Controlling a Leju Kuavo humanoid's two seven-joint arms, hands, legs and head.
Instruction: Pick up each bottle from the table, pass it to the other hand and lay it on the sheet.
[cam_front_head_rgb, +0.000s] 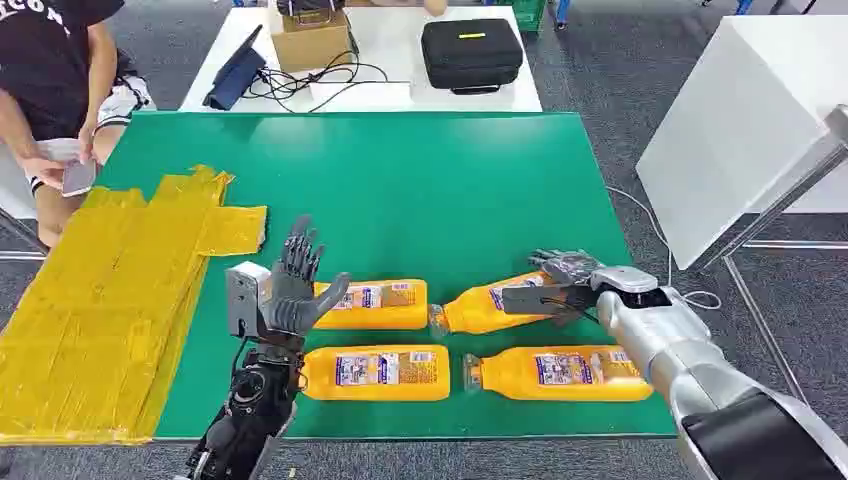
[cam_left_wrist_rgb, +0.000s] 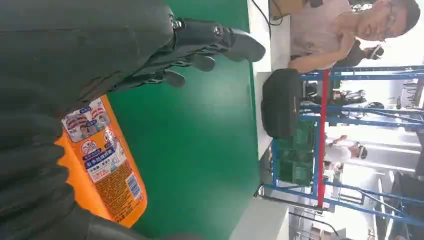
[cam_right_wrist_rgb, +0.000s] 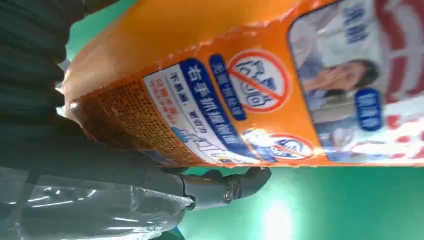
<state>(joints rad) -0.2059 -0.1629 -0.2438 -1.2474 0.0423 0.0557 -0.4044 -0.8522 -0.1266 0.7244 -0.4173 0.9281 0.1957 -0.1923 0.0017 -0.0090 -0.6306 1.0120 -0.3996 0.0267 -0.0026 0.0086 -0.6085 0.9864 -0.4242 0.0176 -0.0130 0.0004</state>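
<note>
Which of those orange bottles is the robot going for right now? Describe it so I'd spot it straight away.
Start at the green table, where four orange plastic bottles lie in two rows near the robot. Take the far row, then its right-hand bottle. Unlike its three neighbours, it lies tilted, and the robot's right hand is open at its base end.
</note>
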